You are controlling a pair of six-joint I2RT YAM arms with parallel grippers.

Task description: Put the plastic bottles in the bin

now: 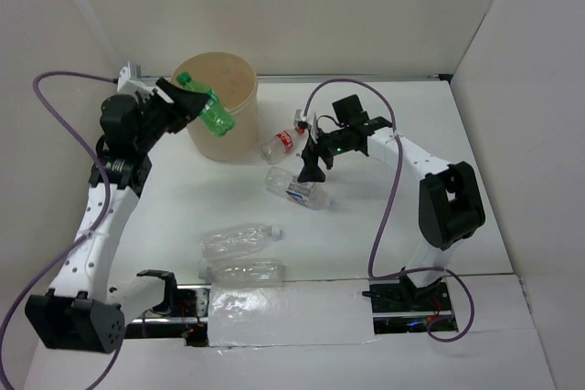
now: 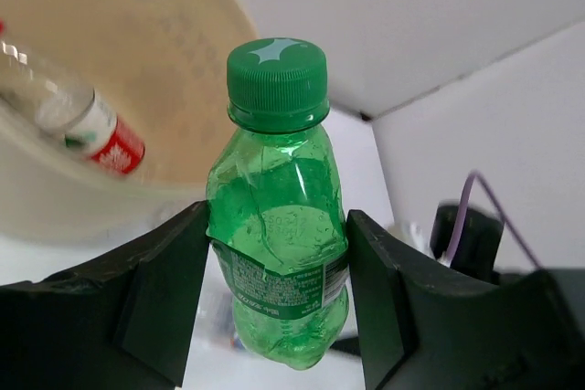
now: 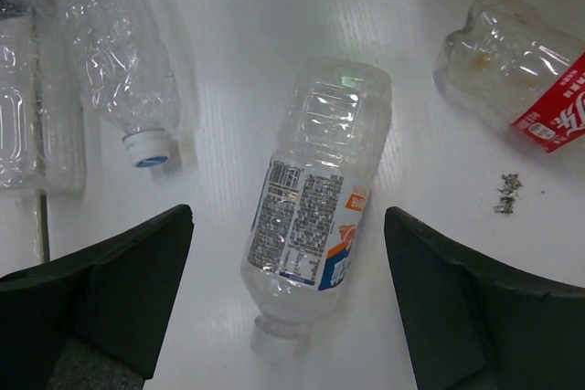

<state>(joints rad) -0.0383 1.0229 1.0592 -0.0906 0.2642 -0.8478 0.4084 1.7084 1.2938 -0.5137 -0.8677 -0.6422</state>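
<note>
Thin plastic, likely light and crushable: pinches green bottle [image 2: 279, 212] mid-body in left hand [image 2: 274, 280]; hovers right hand [image 3: 288, 230], spread, over labelled clear bottle [image 3: 315, 184].

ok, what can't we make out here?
- Bin contents: top view, green bottle and left gripper cover part of the opening; left wrist view, one blurred bottle inside, cut by the left edge.
- Red-label bottle: right wrist view, cut by right edge.
- Clear bottle label print: right wrist view, too small.

top: overhead, far | left wrist: close, shares bin [image 1: 228, 139] [image 2: 137, 43] | right wrist: close, downward
</note>
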